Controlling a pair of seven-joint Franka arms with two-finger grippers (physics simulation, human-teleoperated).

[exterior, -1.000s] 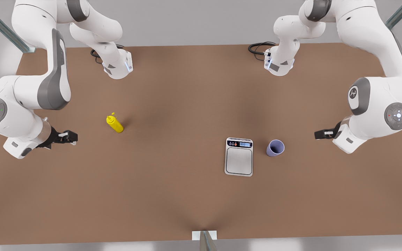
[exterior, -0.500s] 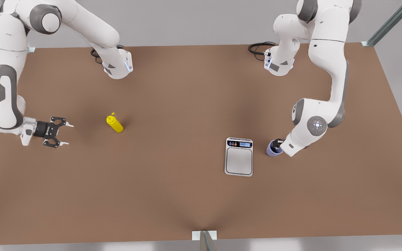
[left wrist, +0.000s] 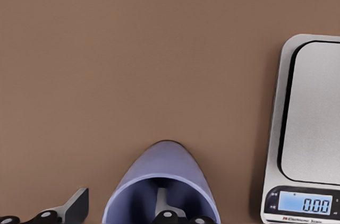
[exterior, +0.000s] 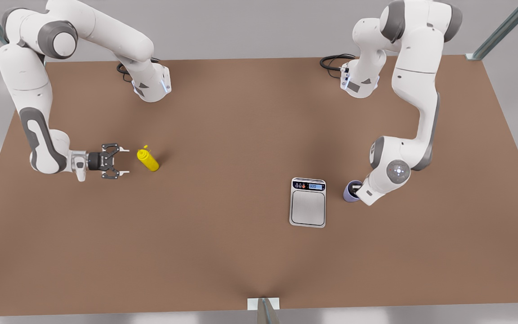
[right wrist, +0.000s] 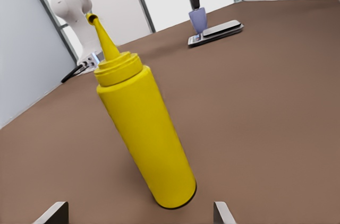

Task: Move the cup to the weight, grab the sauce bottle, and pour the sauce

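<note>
Since half a second ago the right gripper (exterior: 123,161) has slid along the table (exterior: 241,135) toward the bottle (exterior: 148,159) and now sits just short of it on the front view's left, jaws wide apart and empty. The left gripper (left wrist: 119,214) has shifted only slightly at the cup (exterior: 350,192): one finger (left wrist: 164,205) dips inside the rim, the other outside, not visibly clamped. The lavender cup stands just right of the scale (exterior: 308,202), apart from it. The yellow bottle stands upright, its thin nozzle up; the scale reads 0.00.
</note>
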